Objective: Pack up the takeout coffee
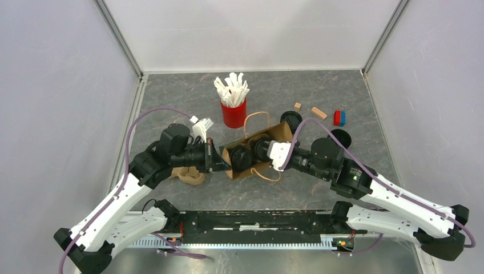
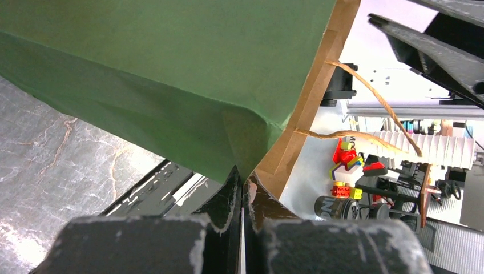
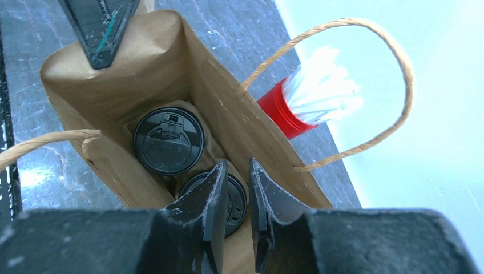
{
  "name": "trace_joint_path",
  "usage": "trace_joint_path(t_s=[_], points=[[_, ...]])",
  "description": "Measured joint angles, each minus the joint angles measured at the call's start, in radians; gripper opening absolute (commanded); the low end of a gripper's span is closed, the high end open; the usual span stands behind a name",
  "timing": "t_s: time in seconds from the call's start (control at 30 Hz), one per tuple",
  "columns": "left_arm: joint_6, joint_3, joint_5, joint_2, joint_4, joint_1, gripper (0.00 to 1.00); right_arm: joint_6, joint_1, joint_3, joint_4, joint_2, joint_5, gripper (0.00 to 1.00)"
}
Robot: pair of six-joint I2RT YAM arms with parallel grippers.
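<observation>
Two takeout coffees are inside the open paper bag (image 3: 245, 131), side by side at its bottom. The far cup (image 3: 169, 141) shows its whole flat round black lid, embossed, facing the bag's mouth. The near cup (image 3: 235, 206), also black-lidded, is half hidden.

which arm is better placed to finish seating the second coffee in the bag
Right. The right gripper sits at the mouth of the paper bag, directly above the nearer lidded cup. The left gripper is shut on the bag's edge, apparently holding it open, so it is occupied.
</observation>
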Motion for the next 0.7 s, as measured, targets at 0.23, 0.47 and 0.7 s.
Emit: trace_joint_path(t_s=[0.23, 0.47, 0.7], points=[[-0.020, 0.055, -0.009, 0.074, -0.059, 0.000, 0.02, 0.048, 0.000, 0.000, 0.042, -0.019, 0.098, 0.25], [-0.036, 0.138, -0.051, 0.118, -0.151, 0.005, 0.02, 0.085, -0.002, -0.010, 0.089, -0.063, 0.186, 0.25], [-0.055, 0.199, -0.048, 0.189, -0.217, 0.045, 0.02, 0.097, -0.003, -0.027, 0.099, -0.070, 0.236, 0.25]])
